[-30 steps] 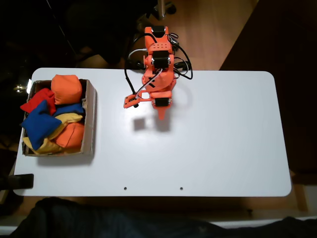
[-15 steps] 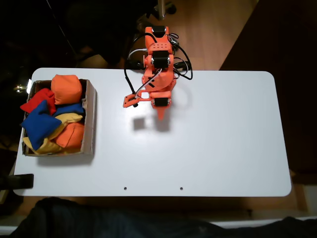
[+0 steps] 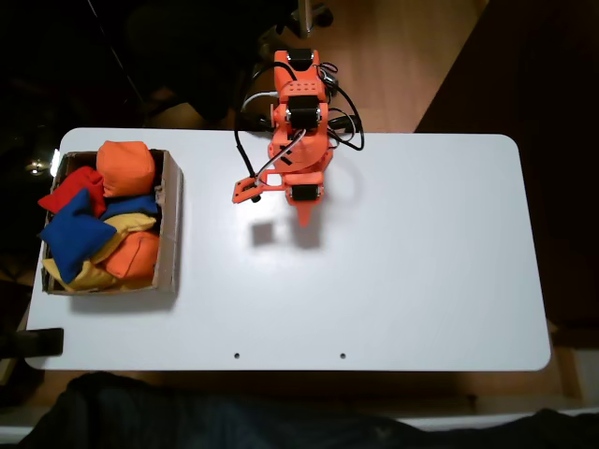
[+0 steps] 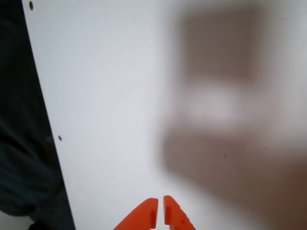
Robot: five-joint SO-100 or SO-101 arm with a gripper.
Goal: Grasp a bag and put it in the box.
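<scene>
1. When you set this moment against the frames from a second and half a second before, nothing had shifted: the orange arm (image 3: 298,131) sat folded at the far edge of the table, and the beanbags lay as they had.
2. Your white table (image 3: 402,281) was bare across its middle and right in the fixed view, with wooden floor beyond the far edge and dark cloth along the near one.
3. Your gripper (image 4: 160,207) showed in the wrist view as two orange fingertips (image 4: 147,215) nearly together, only a thin slit between them, holding nothing and hanging above the tabletop.
4. You could find the blue bag (image 3: 73,234) on top of the pile in the cardboard box (image 3: 170,224) at the table's left end, among orange, red and yellow beanbags, well apart from the arm.
</scene>
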